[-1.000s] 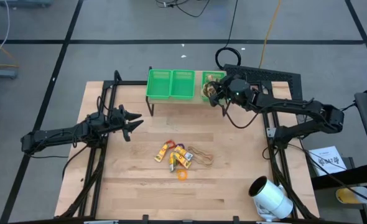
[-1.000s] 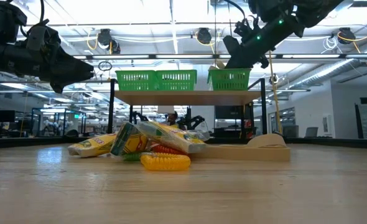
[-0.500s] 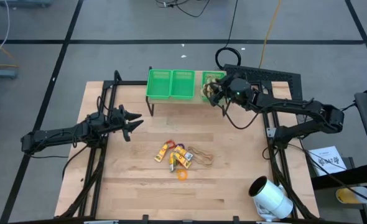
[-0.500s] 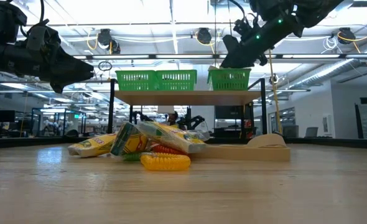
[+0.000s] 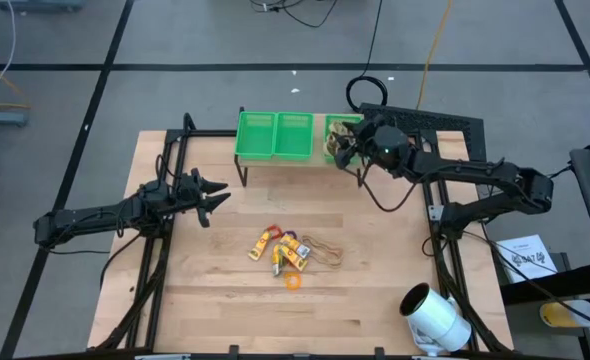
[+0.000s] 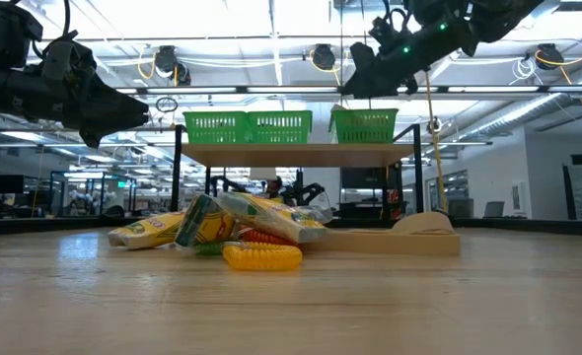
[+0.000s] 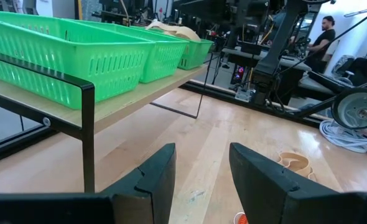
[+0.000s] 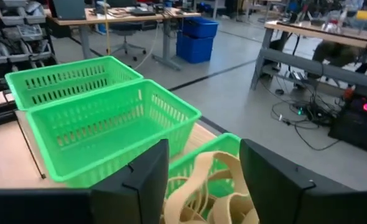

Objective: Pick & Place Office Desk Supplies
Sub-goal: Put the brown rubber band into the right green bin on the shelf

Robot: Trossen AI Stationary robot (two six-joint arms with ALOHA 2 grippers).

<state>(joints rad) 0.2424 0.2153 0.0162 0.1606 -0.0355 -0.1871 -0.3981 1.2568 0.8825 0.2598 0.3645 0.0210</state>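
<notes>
**A:** Quick rundown of the bins? You've got three green baskets in a row on a raised shelf (image 5: pixel 285 160) at the far edge of the desk (image 5: pixel 375 290). The left basket (image 5: pixel 256 134) and middle basket (image 5: pixel 294 134) look empty from above. The right basket (image 8: pixel 196 171) has a heap of tan rubber bands (image 8: pixel 208 193) in it, piled up to about its rim.

**B:** And where's your right gripper (image 5: pixel 343 143)?

**A:** Right above that third basket. Its fingers (image 8: pixel 140 186) are spread apart with nothing between them, and the bands sit in the basket just below.

**B:** Left one?

**A:** Your left gripper (image 5: pixel 213 192) hangs in the air over the left part of the desk, well apart from everything, pointing toward the middle. Fingers parted, empty.

**B:** What's still out on the desk?

**A:** A little pile near the middle: a few yellow crayon packs (image 5: pixel 266 242) lying tilted against each other, a loose loop of rubber bands (image 5: pixel 322 248) just beside them on the right, and a small orange ring (image 5: pixel 293 281) near the front of the pile. From table height you also see a yellow ribbed piece (image 6: pixel 261 257) in front of the packs.

**B:** Anything in the way?

**A:** Not between the pile and the shelf. There's a big white cylinder (image 5: pixel 434 318) lying near the front right corner, well apart from the supplies.
</notes>
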